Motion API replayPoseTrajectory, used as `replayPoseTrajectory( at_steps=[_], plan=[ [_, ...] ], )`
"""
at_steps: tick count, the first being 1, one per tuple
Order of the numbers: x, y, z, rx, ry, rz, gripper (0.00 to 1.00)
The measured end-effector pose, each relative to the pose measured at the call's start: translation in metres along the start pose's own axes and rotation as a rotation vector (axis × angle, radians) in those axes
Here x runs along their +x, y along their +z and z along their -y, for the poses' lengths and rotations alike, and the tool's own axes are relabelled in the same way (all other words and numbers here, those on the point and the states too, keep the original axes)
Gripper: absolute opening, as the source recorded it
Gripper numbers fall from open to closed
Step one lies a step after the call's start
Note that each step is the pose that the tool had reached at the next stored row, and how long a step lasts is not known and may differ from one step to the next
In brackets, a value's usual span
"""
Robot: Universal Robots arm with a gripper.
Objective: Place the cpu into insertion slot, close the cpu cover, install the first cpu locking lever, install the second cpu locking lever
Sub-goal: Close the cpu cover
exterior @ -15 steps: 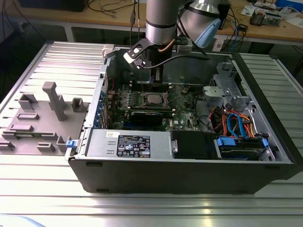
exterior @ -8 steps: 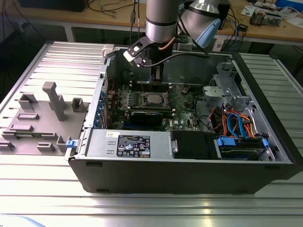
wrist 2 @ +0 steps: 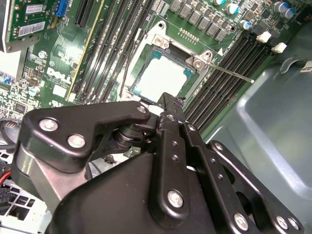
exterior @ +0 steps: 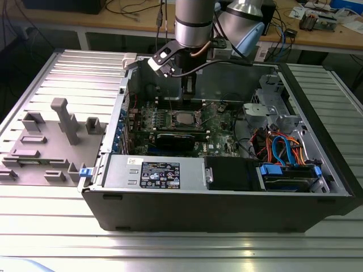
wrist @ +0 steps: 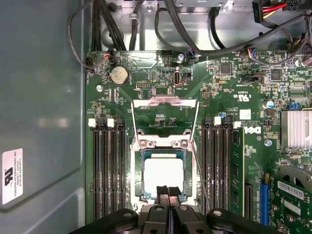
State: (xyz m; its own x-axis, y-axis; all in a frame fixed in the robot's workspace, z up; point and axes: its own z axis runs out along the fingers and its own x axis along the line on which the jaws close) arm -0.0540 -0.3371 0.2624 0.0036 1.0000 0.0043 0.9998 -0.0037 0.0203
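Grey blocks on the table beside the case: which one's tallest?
The post with the wider head, in the middle of the group. It stands well above every other piece, including the squat block nearer the case.

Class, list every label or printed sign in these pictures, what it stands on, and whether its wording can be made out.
White sticker on the case wall: too small to read.
Black label on the metal housing: too small to read.
Small white label beside it: too small to read.
Fine white lettering on the motherboard: too small to read.
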Motion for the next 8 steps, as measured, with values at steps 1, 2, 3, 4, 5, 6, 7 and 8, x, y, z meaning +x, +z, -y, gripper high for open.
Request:
replayPoseTrajectory(
  at_steps=[1, 2, 3, 4, 5, 6, 7, 8],
  plan=[
    [0.0000, -0.0010, 0.0000, 0.0002, 0.000, 0.0002, 0.11],
    [0.0000, -0.0019, 0.0000, 0.0002, 0.000, 0.0003, 0.11],
    [0.0000, -0.0019, 0.0000, 0.0002, 0.000, 0.0002, 0.11],
    [0.0000, -0.0020, 0.0000, 0.0002, 0.000, 0.0003, 0.11],
    [0.0000, -0.0021, 0.0000, 0.0002, 0.000, 0.0003, 0.11],
    [0.0000, -0.0021, 0.0000, 0.0002, 0.000, 0.0002, 0.11],
    [0.0000, -0.0021, 0.0000, 0.0002, 0.000, 0.0002, 0.11],
    [0.0000, -0.0022, 0.0000, 0.0002, 0.000, 0.0002, 0.11]
  ],
)
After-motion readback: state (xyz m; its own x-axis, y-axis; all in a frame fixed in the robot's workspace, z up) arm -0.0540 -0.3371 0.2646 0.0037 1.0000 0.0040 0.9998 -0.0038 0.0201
